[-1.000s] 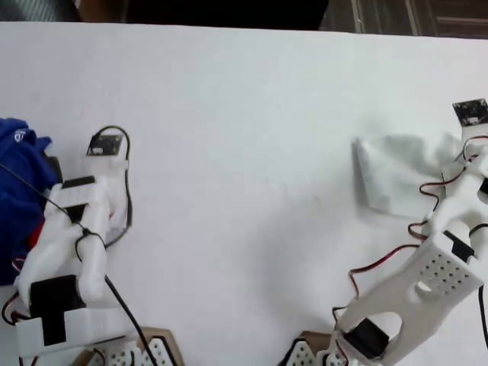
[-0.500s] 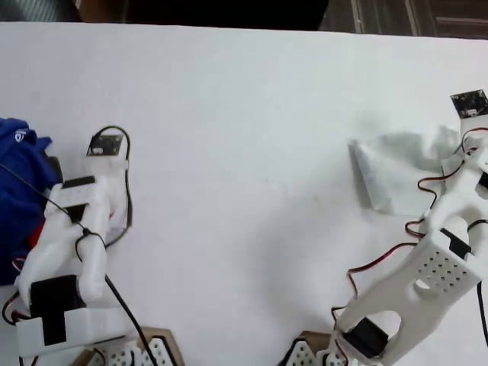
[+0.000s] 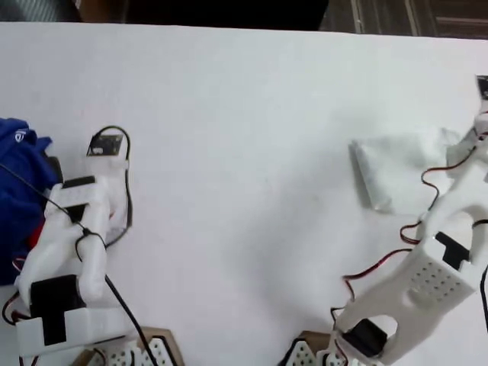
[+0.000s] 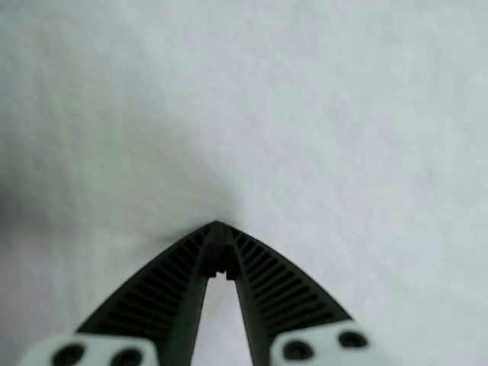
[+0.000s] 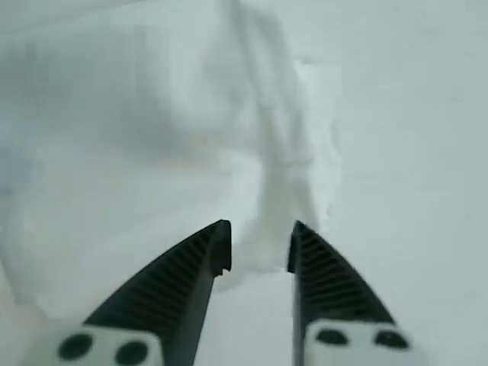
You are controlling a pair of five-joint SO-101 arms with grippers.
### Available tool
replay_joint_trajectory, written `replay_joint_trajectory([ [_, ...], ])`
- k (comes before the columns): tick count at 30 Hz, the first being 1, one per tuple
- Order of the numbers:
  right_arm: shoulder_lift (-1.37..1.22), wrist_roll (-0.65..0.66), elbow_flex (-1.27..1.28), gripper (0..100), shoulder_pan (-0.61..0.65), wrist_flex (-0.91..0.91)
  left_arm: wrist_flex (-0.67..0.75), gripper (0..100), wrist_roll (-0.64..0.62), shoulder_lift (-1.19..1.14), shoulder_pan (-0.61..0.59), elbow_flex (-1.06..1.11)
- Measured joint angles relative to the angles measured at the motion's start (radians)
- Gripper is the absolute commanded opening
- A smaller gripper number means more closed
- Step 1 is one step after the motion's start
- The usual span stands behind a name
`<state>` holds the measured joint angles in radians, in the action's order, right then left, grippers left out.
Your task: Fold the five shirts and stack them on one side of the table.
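1. While the left gripper point(image 4: 218, 245) rests clenched on nothing over bare table point(image 3: 244, 91) at lower left, the right gripper point(image 5: 259, 244) hangs with jaws parted above the folded white shirt point(image 3: 396, 174) at the right edge; nothing is grasped.
2. A blue shirt point(image 3: 17, 191) lies bunched at the left edge.
3. Step in hand, I judge: settling the white shirt; next calls for fetching the blue one to fold.
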<state>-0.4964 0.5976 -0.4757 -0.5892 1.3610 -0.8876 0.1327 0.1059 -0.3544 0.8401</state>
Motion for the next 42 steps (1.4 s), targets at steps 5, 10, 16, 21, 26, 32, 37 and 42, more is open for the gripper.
replay_joint_trajectory([
  [5, 0.034, -0.075, -0.020, 2.1, 0.057, 0.138, 0.000, 3, 0.000, 0.000, 0.000, 0.000],
  [10, 0.167, -0.126, -0.021, 2.1, 0.244, 0.305, -0.052, 3, 0.000, 0.011, -0.031, -0.058],
  [16, 0.354, -0.137, 0.120, 4.6, 0.451, 0.338, -0.324, 17, 0.069, 0.098, -0.149, -0.353],
  [21, 0.505, -0.135, 0.276, 16.7, 0.548, 0.338, -0.497, 22, 0.285, 0.112, -0.305, -0.535],
  [26, 0.643, -0.135, 0.391, 18.7, 0.534, 0.339, -0.473, 22, 0.407, 0.107, -0.491, -0.539],
  [32, 0.790, -0.063, 0.523, 18.7, 0.497, 0.339, -0.414, 21, 0.450, -0.037, -0.545, -0.489],
  [37, 0.922, -0.018, 0.649, 18.7, 0.493, 0.339, -0.433, 5, 0.450, -0.135, -0.528, -0.529],
  [42, 1.005, -0.015, 0.749, 18.7, 0.493, 0.339, -0.612, 3, 0.385, -0.135, -0.442, -0.701],
])
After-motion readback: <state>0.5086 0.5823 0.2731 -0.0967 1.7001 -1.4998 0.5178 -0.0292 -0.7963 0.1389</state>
